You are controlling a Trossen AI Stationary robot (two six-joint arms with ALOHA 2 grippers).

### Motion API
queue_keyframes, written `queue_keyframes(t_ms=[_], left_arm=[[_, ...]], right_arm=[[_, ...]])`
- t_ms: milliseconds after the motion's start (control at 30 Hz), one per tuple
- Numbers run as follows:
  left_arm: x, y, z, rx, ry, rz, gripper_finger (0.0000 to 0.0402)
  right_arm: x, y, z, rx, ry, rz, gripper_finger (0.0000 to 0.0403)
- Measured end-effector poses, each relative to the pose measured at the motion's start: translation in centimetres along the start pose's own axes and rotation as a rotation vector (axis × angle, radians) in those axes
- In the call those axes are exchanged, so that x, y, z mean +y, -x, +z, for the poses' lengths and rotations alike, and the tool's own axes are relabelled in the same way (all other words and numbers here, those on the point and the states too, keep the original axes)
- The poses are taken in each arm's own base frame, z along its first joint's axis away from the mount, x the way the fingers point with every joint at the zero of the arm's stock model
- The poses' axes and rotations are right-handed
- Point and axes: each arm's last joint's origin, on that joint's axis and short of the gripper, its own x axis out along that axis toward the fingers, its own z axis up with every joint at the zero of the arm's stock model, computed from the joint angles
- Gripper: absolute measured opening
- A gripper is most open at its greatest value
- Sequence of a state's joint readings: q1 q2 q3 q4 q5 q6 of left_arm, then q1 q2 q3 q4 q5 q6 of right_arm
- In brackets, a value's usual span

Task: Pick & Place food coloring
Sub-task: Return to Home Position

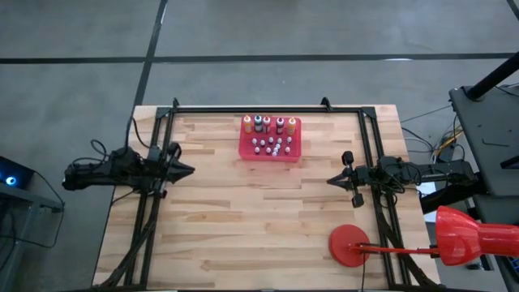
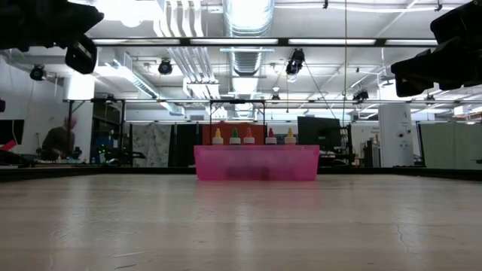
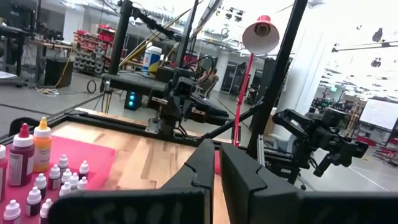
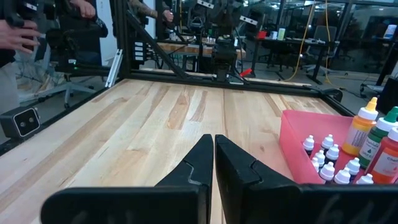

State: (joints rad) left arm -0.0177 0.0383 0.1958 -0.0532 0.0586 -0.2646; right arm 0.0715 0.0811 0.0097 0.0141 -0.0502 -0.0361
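The food coloring bottles [image 1: 269,135] stand upright in a flat red tray [image 1: 296,153] at the far middle of the wooden table. The taller ones [image 1: 268,124] with coloured bodies line the tray's far side; small whitish ones [image 1: 272,147] fill its near side. In the low view, capped tops [image 2: 249,135] show above the tray wall [image 2: 256,163]. My left gripper [image 1: 189,170] is shut and empty at the table's left, pointing level toward the right. My right gripper [image 1: 331,180] is shut and empty at the right, pointing toward the left. Both are well clear of the tray.
A black frame [image 1: 268,109] runs along the table's far edge and down both sides. A red lamp with a round base [image 1: 349,244] stands at the near right corner. Bare wood lies between the two grippers and in front of the tray. A person shows beyond the table [image 4: 15,37].
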Motion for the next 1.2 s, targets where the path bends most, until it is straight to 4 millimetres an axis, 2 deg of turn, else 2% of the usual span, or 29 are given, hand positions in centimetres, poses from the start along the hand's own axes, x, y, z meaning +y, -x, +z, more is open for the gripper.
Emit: queue_keyframes(t_ms=[1200], left_arm=[[1.5, -0.7, -4.9, 0.041, 0.052, 0.054, 0.0]], right_arm=[[0.0, 0.0, 0.0, 0.0, 0.0, -0.001, 0.0008]])
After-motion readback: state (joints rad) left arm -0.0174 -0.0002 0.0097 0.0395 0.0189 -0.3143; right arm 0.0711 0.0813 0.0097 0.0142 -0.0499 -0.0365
